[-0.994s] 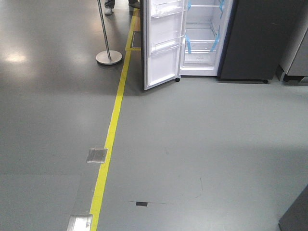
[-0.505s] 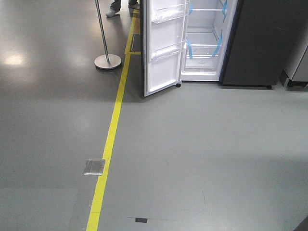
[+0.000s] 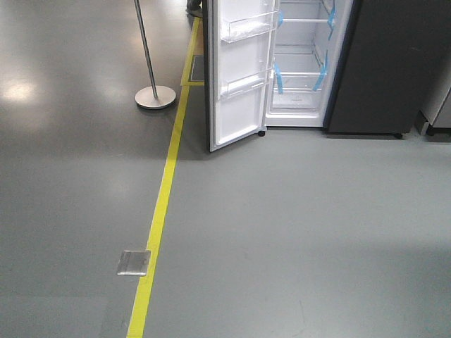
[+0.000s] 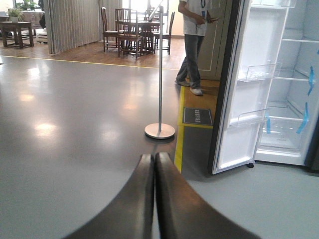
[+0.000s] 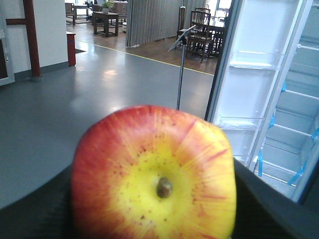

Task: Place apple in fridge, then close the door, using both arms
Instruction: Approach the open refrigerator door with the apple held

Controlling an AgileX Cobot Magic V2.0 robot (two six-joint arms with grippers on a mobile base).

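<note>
risk 1: door (image 3: 239, 116) stands swung out at 12 o'clock. Drifting left on approach could clip its edge, or the stanchion (image 3: 154, 96) at 11.
risk 2: apple (image 5: 154, 174) is round and smooth, so a jolt could roll it out of the grip.
risk 3: if let go near a shelf lip in the fridge (image 3: 299, 63), 1 o'clock, it may roll back out.
right gripper (image 5: 154, 204): clamped on the apple, dark fingers either side, stem toward camera.
left gripper (image 4: 153, 158): fingers pressed together, holding nothing, nothing touched.
apple location: in the right claw, well short of the fridge, not inside.
</note>
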